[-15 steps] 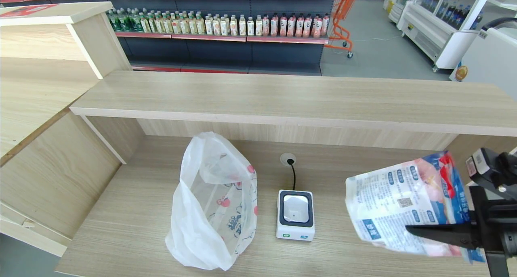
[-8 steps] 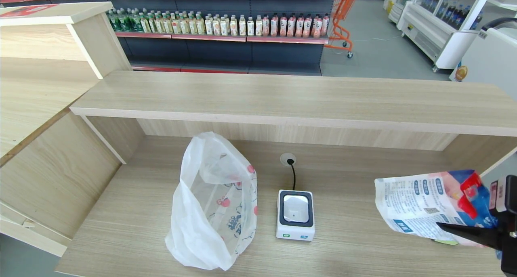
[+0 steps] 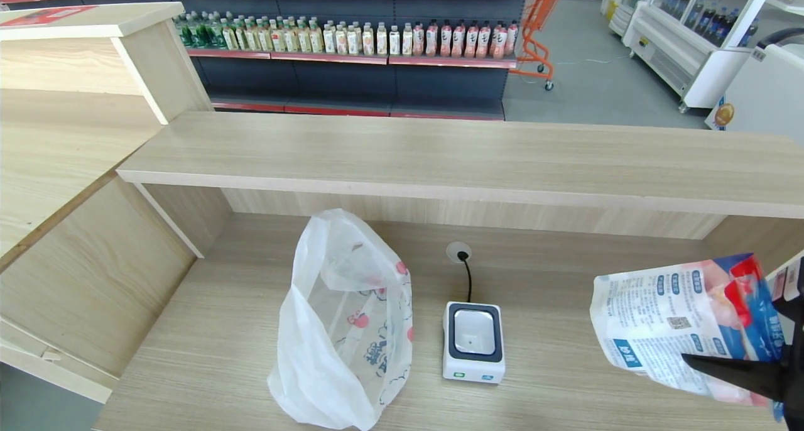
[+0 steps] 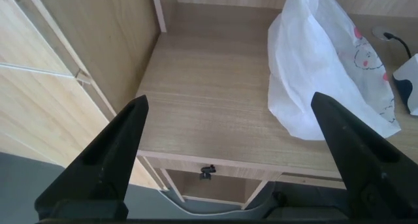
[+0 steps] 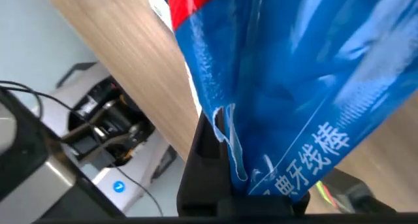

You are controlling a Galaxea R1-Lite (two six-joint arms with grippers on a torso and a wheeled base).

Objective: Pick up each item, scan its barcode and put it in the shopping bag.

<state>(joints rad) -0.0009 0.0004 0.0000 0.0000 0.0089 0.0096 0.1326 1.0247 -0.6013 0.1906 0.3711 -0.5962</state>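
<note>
- Right end effector (image 3: pixel 736 365) clamped on a blue-and-white packet (image 3: pixel 678 318), aloft at the scanner's (image 3: pixel 473 342) 3 o'clock.
- Left end effector (image 4: pixel 230 105) spread wide, holding nothing.
- Shopping bag (image 3: pixel 352 330) stands on the table (image 3: pixel 553 293) at the scanner's 9 o'clock.

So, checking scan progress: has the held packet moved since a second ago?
Yes. The packet is farther to the right of the scanner than before.

A shop: bottle-stocked shelves (image 3: pixel 352 38), chilled display cases (image 3: pixel 697 22) and a checkout counter (image 3: pixel 440 161) with scanner (image 3: pixel 473 342).
</note>
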